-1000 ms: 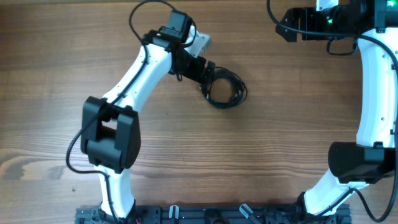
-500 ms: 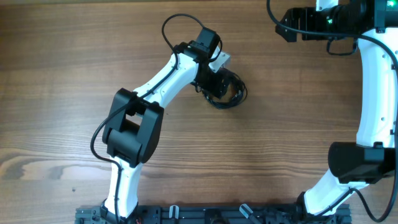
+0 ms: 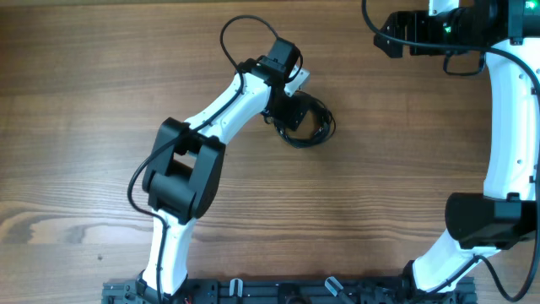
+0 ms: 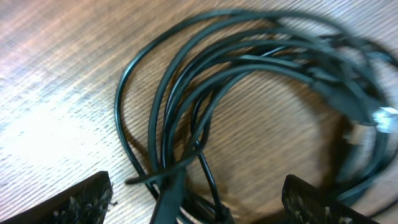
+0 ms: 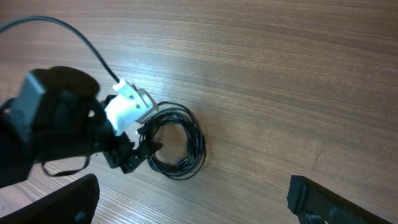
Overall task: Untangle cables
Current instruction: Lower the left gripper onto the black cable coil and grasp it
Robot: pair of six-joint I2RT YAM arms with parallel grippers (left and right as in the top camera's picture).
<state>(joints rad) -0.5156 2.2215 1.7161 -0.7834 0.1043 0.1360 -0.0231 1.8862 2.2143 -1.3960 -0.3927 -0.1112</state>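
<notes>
on the wooden table (image 3: 84,127), the cables (image 3: 310,125) lie bunched in one loose round coil, thin black strands looping over one another. close up from the left wrist, the cables (image 4: 249,68) fan into several arcs that cross at the near side of the coil, and a small silvery plug end (image 4: 385,115) shows at the coil's edge, blurred. the left gripper (image 3: 294,111) is down at the coil, on the side nearest its own arm, and its tip overlaps the strands. in its wrist view the left gripper (image 4: 202,202) has its two fingers (image 4: 81,199) spread wide, one to either side of the crossing strands, and nothing is pinched between them. whether a finger touches a strand cannot be told. the left arm runs away from the coil toward the near table edge. the right gripper (image 3: 390,38) hangs well apart from the coil, toward the far edge. its fingers (image 5: 62,202) stand wide apart, holding nothing, and the coil (image 5: 177,146) lies ahead of them.
</notes>
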